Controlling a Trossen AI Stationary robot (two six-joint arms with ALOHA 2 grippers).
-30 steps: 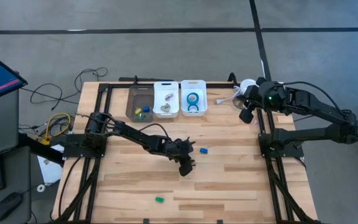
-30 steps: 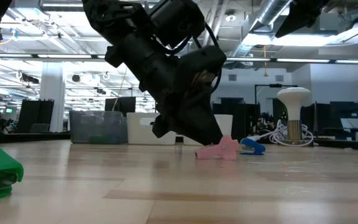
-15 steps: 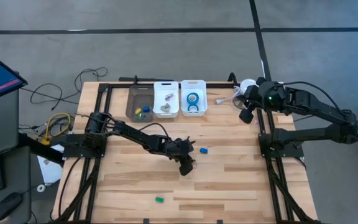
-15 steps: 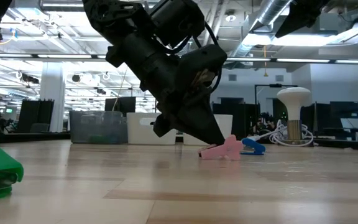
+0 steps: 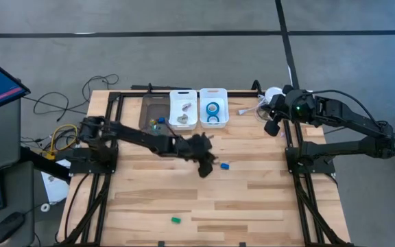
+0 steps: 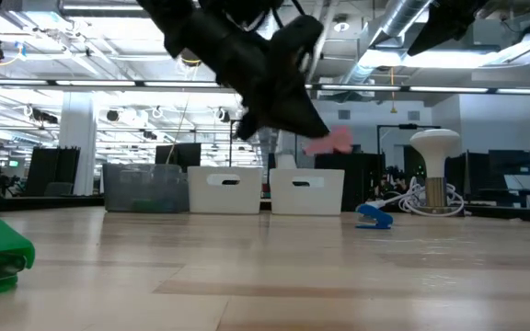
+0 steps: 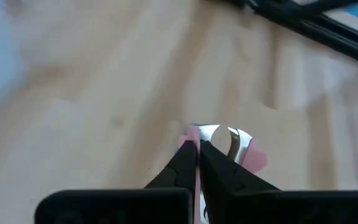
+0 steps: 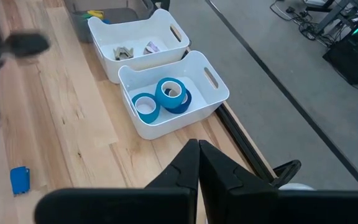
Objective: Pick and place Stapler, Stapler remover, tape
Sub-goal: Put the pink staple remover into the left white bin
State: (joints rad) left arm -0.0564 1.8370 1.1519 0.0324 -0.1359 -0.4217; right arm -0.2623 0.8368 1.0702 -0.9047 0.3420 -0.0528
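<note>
Staple remover (image 6: 329, 141), the pink one, is pinched tight in the left gripper (image 7: 197, 146) and up off the table, mid-table toward the far edge. So it's the carry step; next I'd guess it needs lining up over the middle bin (image 5: 183, 110) before letting go. The low view shows it's airborne. The right gripper (image 8: 197, 149) waits clenched and empty by the far right corner, looking over the tape (image 8: 173, 94).

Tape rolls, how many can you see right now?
3, all inside the white bin: one tape roll lying flat, another tape roll leaning against it. The third is partly hidden.
</note>
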